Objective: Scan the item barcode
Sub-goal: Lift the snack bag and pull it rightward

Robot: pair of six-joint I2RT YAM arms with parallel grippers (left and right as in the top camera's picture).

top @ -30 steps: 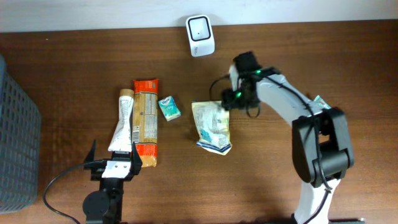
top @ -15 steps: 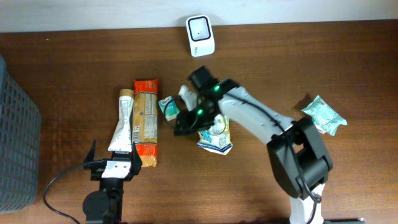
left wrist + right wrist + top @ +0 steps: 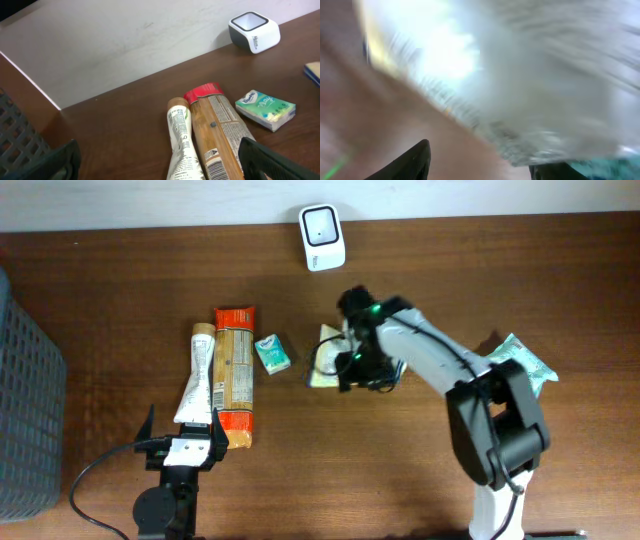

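Reaches leftward from the right of the table [image 3: 570, 280], elbow bent, right gripper [image 3: 345, 368] low on the pale pouch [image 3: 322, 346] below the scanner [image 3: 322, 224] — clamped or not, cannot tell through blur — and rests the left gripper [image 3: 182, 430] by the front edge, jaws wide.

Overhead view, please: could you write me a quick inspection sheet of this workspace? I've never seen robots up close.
Surface: brown wooden table, no spills seen.
Job's things: white scanner at the far edge; pale pouch beneath the right tool.
Clutter: orange packet and tube side by side; tissue pack; teal packet partly behind the right arm.
Tools: left tool open and empty; right tool over the pouch, grip unclear because its camera is blurred.
Cables: black cable by the left arm's base.
Surroundings: grey basket at the left; pale wall behind.
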